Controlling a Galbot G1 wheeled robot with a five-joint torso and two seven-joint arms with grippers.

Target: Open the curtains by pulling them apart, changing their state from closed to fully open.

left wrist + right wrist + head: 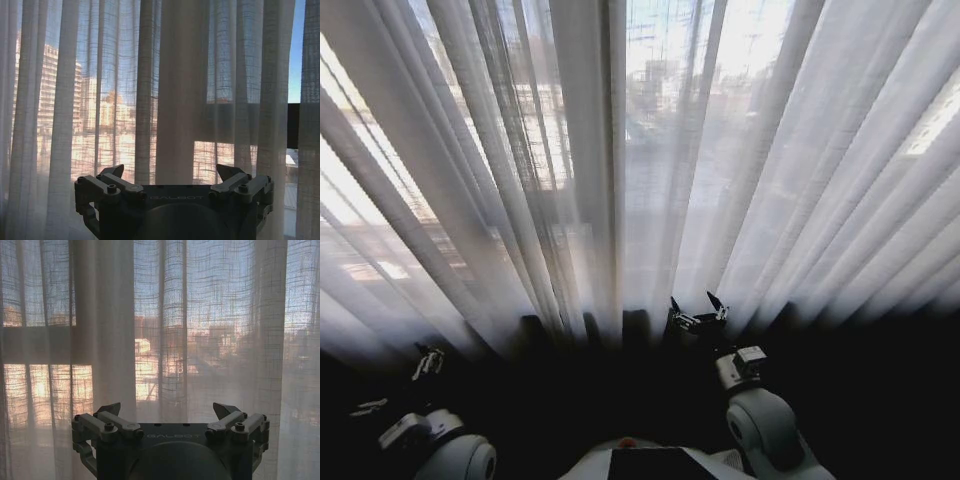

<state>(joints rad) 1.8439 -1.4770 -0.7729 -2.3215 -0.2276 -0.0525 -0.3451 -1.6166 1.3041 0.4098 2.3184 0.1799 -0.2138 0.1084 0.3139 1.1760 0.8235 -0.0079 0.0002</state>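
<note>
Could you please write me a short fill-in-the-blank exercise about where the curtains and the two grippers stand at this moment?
1. The sheer white curtains hang ____ across the window, with no gap pulled between them.
2. The right gripper is raised nearer the fabric, and its jaws stand ____.
3. The left gripper sits ____ than the right one in the head view.
4. Neither gripper is ____ any fabric.

Missing words: closed; open; lower; holding
</note>
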